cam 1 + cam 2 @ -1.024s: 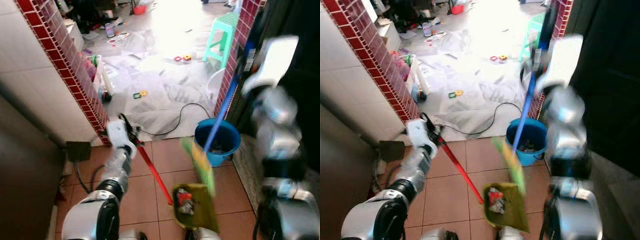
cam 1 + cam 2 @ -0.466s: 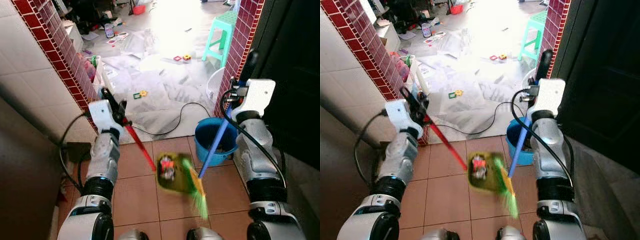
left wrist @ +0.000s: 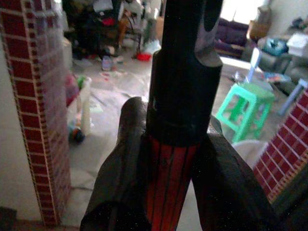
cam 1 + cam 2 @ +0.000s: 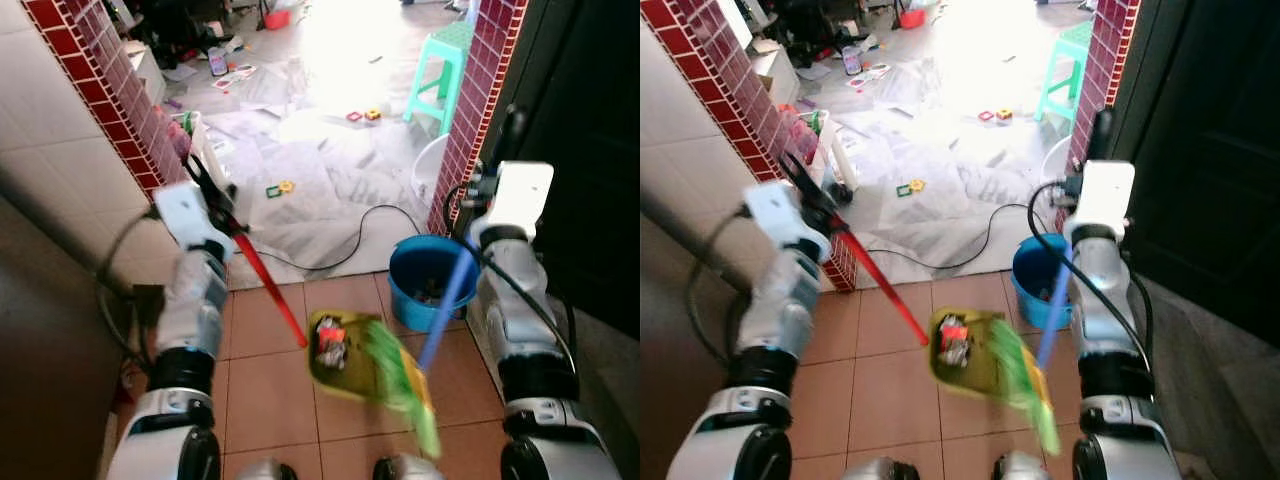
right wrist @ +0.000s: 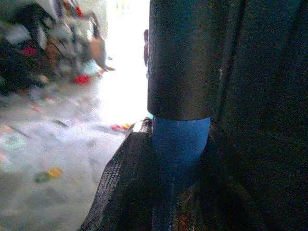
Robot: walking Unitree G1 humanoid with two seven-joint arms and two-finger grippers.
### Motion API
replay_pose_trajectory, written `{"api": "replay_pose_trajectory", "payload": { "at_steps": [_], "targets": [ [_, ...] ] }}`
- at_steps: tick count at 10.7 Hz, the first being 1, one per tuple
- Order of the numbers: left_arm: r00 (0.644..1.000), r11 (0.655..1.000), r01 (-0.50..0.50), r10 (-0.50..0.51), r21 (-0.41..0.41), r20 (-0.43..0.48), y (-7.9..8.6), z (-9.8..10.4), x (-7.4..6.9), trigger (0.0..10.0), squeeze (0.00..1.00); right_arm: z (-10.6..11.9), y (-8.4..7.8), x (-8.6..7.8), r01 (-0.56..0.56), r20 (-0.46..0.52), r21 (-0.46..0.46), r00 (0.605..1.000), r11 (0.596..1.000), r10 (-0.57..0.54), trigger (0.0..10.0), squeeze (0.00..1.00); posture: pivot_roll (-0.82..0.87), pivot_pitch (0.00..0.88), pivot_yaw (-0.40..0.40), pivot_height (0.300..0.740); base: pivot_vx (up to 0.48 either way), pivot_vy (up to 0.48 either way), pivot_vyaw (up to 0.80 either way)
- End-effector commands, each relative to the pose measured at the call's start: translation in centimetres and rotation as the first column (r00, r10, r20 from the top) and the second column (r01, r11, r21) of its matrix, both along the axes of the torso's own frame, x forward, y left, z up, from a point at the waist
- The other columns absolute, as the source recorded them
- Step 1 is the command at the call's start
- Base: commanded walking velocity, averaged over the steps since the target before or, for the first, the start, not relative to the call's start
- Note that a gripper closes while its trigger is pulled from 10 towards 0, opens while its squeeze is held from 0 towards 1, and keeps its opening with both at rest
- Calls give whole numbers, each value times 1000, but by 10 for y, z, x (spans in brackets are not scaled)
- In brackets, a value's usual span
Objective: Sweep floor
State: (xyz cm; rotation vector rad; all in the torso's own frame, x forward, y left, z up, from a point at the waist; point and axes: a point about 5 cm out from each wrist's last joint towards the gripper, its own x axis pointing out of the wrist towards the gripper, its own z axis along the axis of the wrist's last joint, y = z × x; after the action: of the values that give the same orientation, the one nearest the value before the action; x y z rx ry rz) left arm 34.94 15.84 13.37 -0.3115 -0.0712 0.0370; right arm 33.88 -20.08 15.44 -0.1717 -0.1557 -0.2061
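My left gripper (image 4: 214, 196) is shut on the red handle (image 4: 270, 290) of a yellow-green dustpan (image 4: 338, 346). The dustpan hangs over the brown floor tiles with red and white litter in it. In the left wrist view both fingers (image 3: 120, 168) clamp the red handle (image 3: 168, 187). My right gripper (image 4: 510, 135) is shut on the blue broom handle (image 4: 447, 300). The blurred green bristles (image 4: 400, 385) sit against the pan's right side. The right wrist view has the blue handle (image 5: 179, 144) between the fingers.
A blue bucket (image 4: 412, 290) with litter stands by the right brick pillar (image 4: 478, 95). A red brick wall end (image 4: 120, 100) is on the left and a dark door on the right. Beyond lie white sheets, a black cable (image 4: 350, 245), toys and a green stool (image 4: 445, 60).
The left arm has lifted and drawn back to the left, raising the dustpan off the near tiles. The right arm has come down, and the broom head has swung beside the pan.
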Motion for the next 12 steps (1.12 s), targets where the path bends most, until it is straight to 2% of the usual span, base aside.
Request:
{"api": "replay_pose_trajectory", "payload": {
  "at_steps": [1, 2, 5, 6, 9, 10, 11, 12],
  "targets": [
    [980, 997, -38, 50, -66, 191, 10, 50, 7, 10000, 0, -13, -5, -2, 36, -72, -64, 997, 997, -41, 10000, 0, -190, 0, 98, 740, 0, 0, 0],
    [976, 996, -53, 67, -73, 209, 14, 59, 7, 10000, 0, -19, -16, -6, 94, -84, -93, 991, 991, -102, 10000, 0, -190, 0, 96, 740, 0, 0, 0],
    [976, 994, -60, 77, -87, 203, 19, 62, 5, 10000, 0, -28, -18, -12, 82, -110, -139, 989, 987, -98, 10000, 0, -192, 0, 86, 740, 0, 0, 0],
    [976, 994, -63, 80, -90, 201, 18, 62, 4, 10000, 0, -29, -17, -12, 61, -117, -141, 990, 988, -77, 10000, 0, -179, 0, 42, 740, 0, 0, 0],
    [971, 986, -127, 146, -104, 192, 19, 50, -11, 10000, 0, -18, 6, 1, -109, -123, -189, 989, 976, 86, 10000, 0, -142, 0, -85, 740, 0, 0, 0],
    [974, 985, -145, 158, -89, 163, 17, 37, -22, 10000, 0, -14, 14, 8, -153, -130, -201, 983, 968, 128, 10000, 0, -115, 0, -133, 740, 0, 0, 0],
    [982, 988, -149, 153, -43, 115, 16, 19, -32, 10000, 0, -8, 25, 16, -189, -124, -209, 978, 960, 165, 10000, 0, -86, 0, -161, 740, 0, 0, 0],
    [988, 992, -127, 124, 24, 89, 14, 10, -37, 10000, 0, -3, 30, 19, -206, -114, -204, 976, 957, 186, 10000, 0, -63, 0, -177, 740, 0, 0, 0]
  ]
}}
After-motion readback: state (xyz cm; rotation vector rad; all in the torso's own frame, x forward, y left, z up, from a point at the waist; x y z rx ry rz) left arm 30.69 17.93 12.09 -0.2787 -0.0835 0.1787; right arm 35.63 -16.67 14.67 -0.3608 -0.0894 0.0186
